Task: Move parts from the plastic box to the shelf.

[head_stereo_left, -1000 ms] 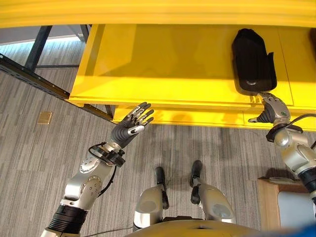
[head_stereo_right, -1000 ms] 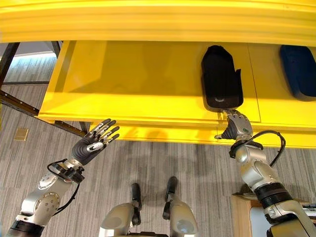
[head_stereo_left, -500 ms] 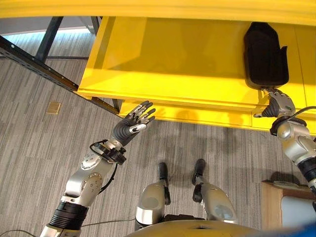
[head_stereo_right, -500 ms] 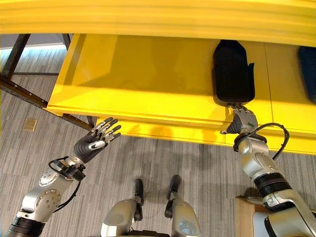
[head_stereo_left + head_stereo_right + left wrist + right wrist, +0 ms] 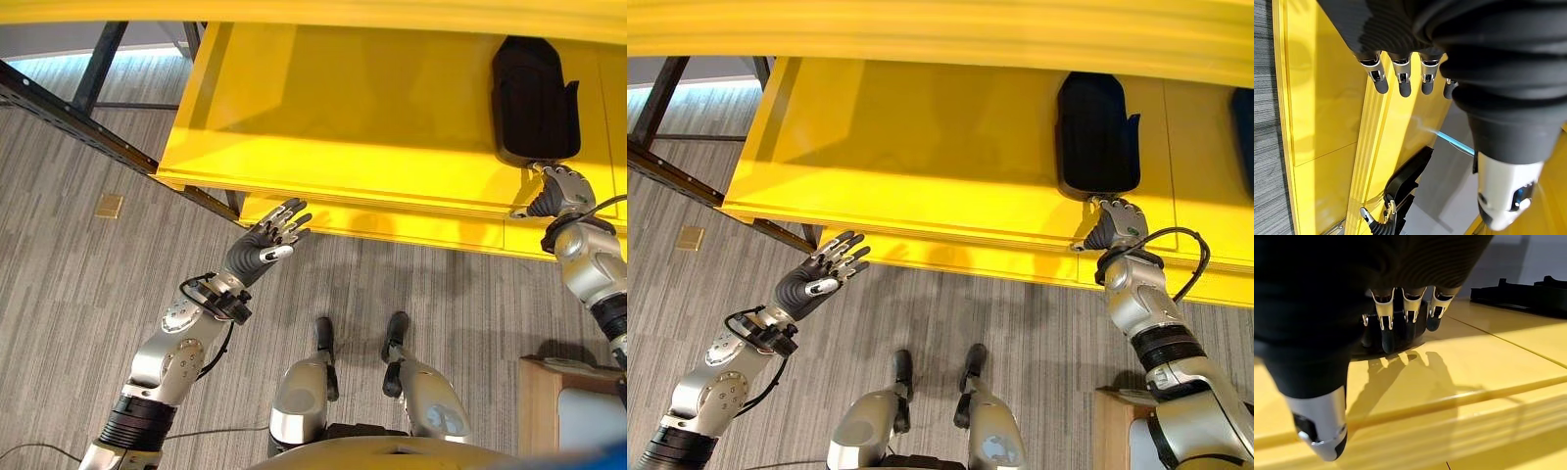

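While your left hand [image 5: 266,245] hovers spread-fingered in front of the yellow metal shelf [image 5: 343,117], your right hand [image 5: 558,192] reaches its straight fingers [image 5: 1388,328] to the near end of the black moulded plastic part [image 5: 534,98] lying on that shelf.

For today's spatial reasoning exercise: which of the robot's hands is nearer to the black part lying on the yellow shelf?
Right. The right hand is at the black part's near end on the yellow shelf; the left hand hovers open in front of the shelf's front edge, far off.
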